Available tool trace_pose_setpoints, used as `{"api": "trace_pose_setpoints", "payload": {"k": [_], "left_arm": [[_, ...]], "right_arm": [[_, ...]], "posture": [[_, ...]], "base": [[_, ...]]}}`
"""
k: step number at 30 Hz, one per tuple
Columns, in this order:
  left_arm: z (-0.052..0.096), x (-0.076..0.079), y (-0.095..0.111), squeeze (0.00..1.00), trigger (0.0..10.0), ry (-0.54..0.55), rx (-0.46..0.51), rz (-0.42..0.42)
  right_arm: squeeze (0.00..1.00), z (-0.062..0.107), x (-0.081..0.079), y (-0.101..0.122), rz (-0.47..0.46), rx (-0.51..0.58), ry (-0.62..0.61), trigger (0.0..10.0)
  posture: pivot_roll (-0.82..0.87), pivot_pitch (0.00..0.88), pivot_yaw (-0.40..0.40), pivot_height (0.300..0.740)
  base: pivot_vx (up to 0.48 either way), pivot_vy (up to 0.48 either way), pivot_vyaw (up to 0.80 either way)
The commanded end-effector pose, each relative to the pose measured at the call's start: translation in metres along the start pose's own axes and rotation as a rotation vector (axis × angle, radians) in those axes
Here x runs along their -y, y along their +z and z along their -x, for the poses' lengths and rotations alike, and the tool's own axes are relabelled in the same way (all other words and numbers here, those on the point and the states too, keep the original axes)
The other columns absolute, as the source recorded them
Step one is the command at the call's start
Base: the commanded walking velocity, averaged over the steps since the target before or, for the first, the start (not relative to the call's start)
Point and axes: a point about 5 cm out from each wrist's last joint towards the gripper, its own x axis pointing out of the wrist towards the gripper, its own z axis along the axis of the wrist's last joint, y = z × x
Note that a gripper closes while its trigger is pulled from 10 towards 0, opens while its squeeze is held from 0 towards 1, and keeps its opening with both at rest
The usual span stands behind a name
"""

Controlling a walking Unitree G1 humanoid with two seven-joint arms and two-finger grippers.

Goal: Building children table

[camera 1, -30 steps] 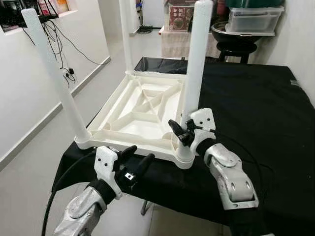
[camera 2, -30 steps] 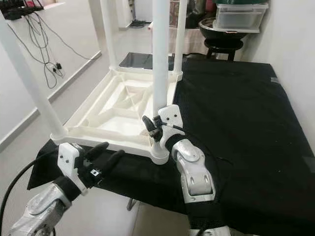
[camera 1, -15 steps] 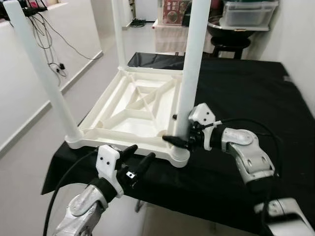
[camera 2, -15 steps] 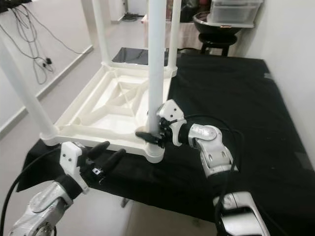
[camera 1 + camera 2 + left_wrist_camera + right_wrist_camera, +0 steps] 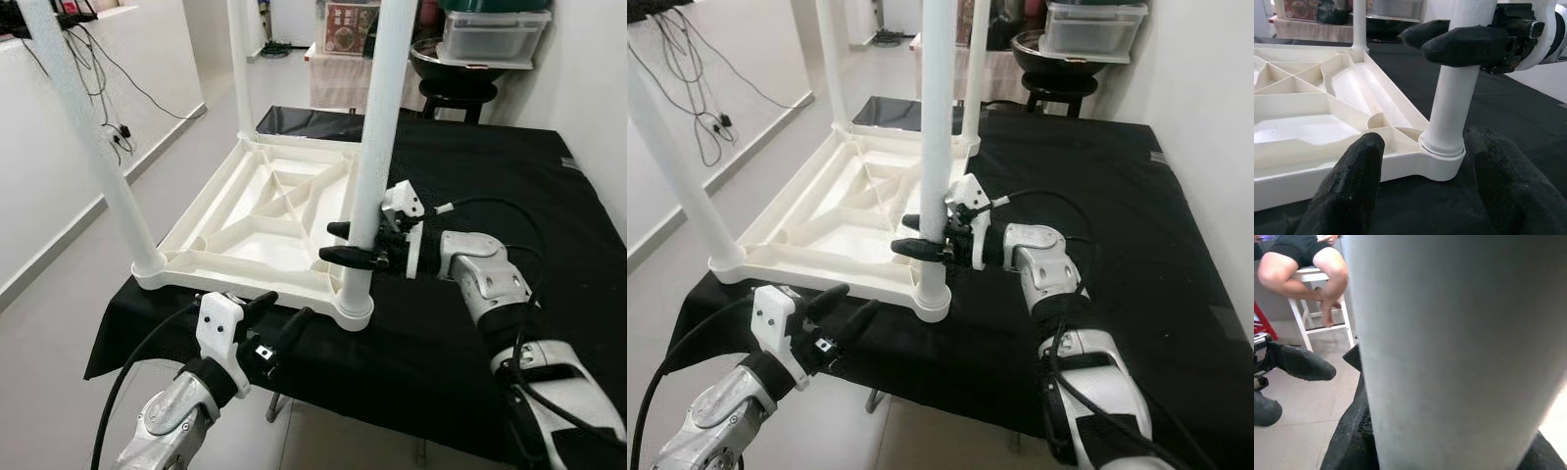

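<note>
A white plastic children's table (image 5: 265, 230) lies upside down on a black-covered tabletop (image 5: 490, 176), its legs pointing up. My right gripper (image 5: 338, 245) reaches in from the right. It is shut on the near right leg (image 5: 377, 117) a little above the leg's socket (image 5: 1442, 147), one finger in front and one behind. My left gripper (image 5: 279, 311) hangs open just in front of the white table's near edge, pointing at that corner and touching nothing. In the left wrist view its two black fingertips (image 5: 1359, 166) frame the socket. The leg (image 5: 1449, 342) is very close in the right wrist view.
The white table overhangs the tabletop's front left corner. A stool with a dark basin (image 5: 470, 64) and a clear box (image 5: 490, 34) stands behind. Cables (image 5: 108, 88) hang on the left wall above open floor. A seated person's legs (image 5: 1317, 264) appear in the right wrist view.
My right arm has swung from below out to the right side. Its gripper has moved a little higher up the leg, fingers now level. The left gripper has held its place.
</note>
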Motion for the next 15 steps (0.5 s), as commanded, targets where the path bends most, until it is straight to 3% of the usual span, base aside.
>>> {"api": "trace_pose_setpoints", "payload": {"k": [1,8,10,12,15], "left_arm": [[0.001,0.002,-0.001,0.00,10.0,-0.002,-0.003,0.002],[0.001,0.002,-0.001,0.00,10.0,-0.006,0.000,0.010],[0.002,0.001,0.000,0.00,10.0,-0.009,0.002,0.015],[0.004,0.000,0.001,0.00,10.0,-0.010,0.004,0.017],[0.004,0.000,0.002,0.00,10.0,-0.010,0.005,0.017]], "right_arm": [[0.00,0.001,0.000,-0.005,-0.016,-0.010,0.014,0.0],[0.00,0.016,-0.004,-0.020,-0.058,-0.010,-0.005,0.0],[0.00,0.026,-0.010,-0.030,-0.065,-0.023,-0.090,0.0],[0.00,0.018,-0.021,-0.043,-0.065,-0.049,-0.323,0.0],[0.00,0.014,-0.025,-0.046,-0.045,-0.062,-0.421,0.0]], "posture": [[0.01,0.039,-0.026,0.740],[-0.02,0.047,-0.021,0.740],[-0.03,0.060,-0.020,0.740],[-0.04,0.071,-0.025,0.740],[-0.04,0.076,-0.023,0.740]], "base": [[0.000,0.000,0.00],[0.000,0.000,0.00],[0.000,0.000,0.00],[0.000,0.000,0.00],[0.000,0.000,0.00]]}}
